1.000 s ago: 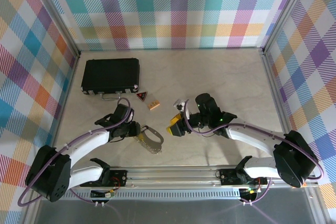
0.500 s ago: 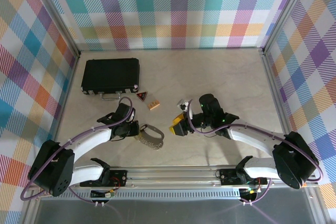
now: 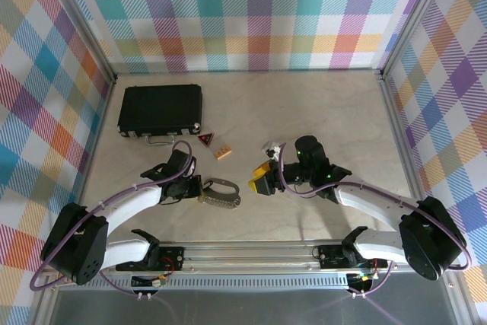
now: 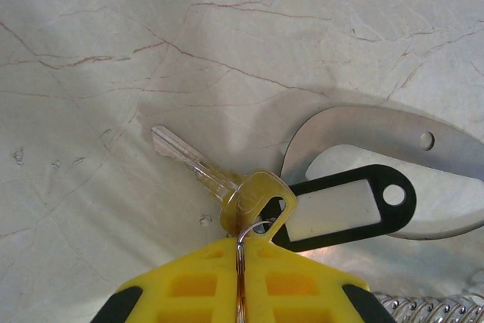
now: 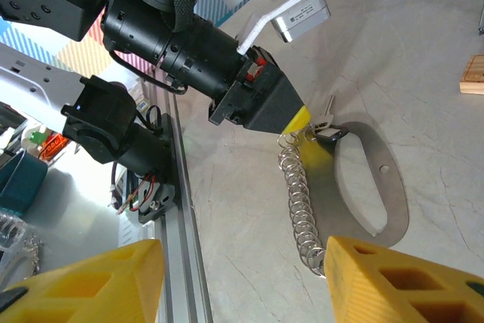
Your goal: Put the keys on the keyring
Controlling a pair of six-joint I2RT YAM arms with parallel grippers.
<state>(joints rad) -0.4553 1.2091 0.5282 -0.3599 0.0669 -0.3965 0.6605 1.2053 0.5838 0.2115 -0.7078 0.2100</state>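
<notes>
The left gripper point(image 4: 240, 253) was pinched shut, its two ribbed yellow plastic fingers point(image 4: 181, 293) pressed together on the thin silver wire loop of the keys point(image 4: 253, 196). From the left wrist one key could be made out: a flat piece with a rounded, brass-tinted head and a slim silver blade, toothed along one edge, lying on the table point(image 4: 227, 35) just ahead of the fingertips and pointing away to the left. Whether more keys hid behind it could not be told. The key tag, a single black oval plastic piece with a pale rectangular centre and one small round hole at its far end, lay touching the key's head on its right side. Under it rested the keyring, one flat, curved, brushed-metal plate point(image 4: 378, 130) with one small hole. A single chain of small shiny wire rings point(image 5: 300, 202) trailed from the left fingertips across the pale, veined, marble-look surface. The right gripper point(image 5: 240, 270) stood open near the bunch, its two yellow fingers well apart with nothing between them. Farther back lay one tan wooden block point(image 3: 222, 153), one red-and-black triangular tag point(image 3: 205, 140) and one black rectangular case point(image 3: 160, 109)
</notes>
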